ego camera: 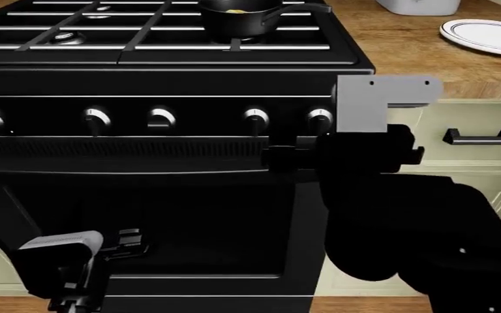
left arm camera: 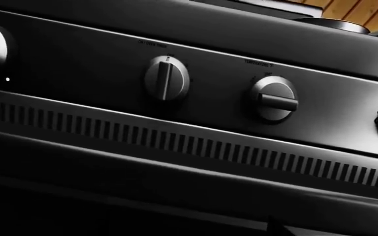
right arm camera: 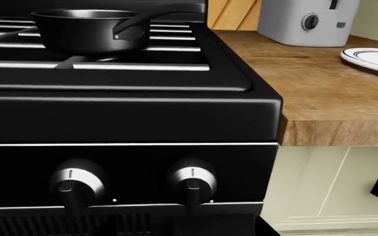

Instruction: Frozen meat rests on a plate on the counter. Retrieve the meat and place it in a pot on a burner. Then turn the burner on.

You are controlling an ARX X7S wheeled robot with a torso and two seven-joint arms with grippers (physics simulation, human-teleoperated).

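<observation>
The range (ego camera: pixel 164 59) front is seen from above and in front by the head view, angled down, at medium distance. Its knob panel (left arm camera: pixel 196 93) is framed close by the left wrist view, from low, tilted. The right front corner is viewed close by the right wrist view; the pot (right arm camera: pixel 87 29), plate (right arm camera: pixel 373 54) and counter (right arm camera: pixel 307 78) are shared with head view.

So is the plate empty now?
Empty as far as shown: the plate is bare white, and something yellowish lies in the pot.
</observation>
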